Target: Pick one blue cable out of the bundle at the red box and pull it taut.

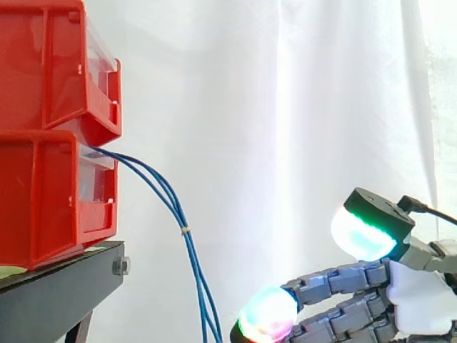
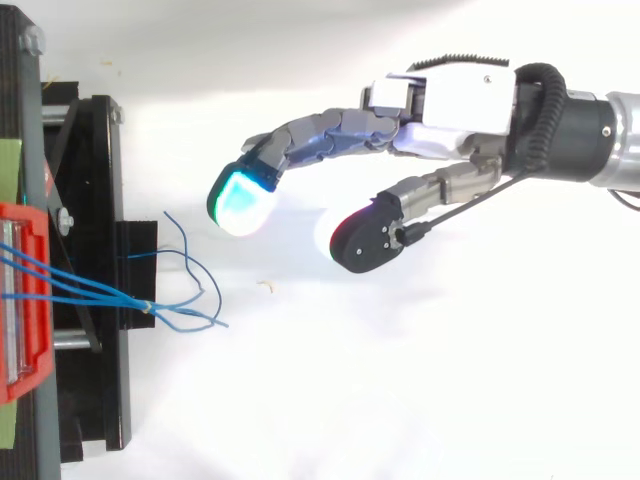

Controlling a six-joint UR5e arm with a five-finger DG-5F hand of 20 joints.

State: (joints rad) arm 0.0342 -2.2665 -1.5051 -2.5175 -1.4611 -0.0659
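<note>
The blue cables (image 1: 185, 230) leave the lower red box (image 1: 43, 200) and hang steeply down in front of it, tied partway. The hand (image 2: 450, 105) is farther out from the box, clear of them, with its fingers loosely extended boxward and holding nothing. From above, its fingertips (image 2: 240, 200) sit beside the bundle's line, so the reach likely needs a sideways shift.

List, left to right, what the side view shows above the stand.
Stacked red bins → blue cables hanging from the lower bin → hand, open and clear of the cables.
</note>
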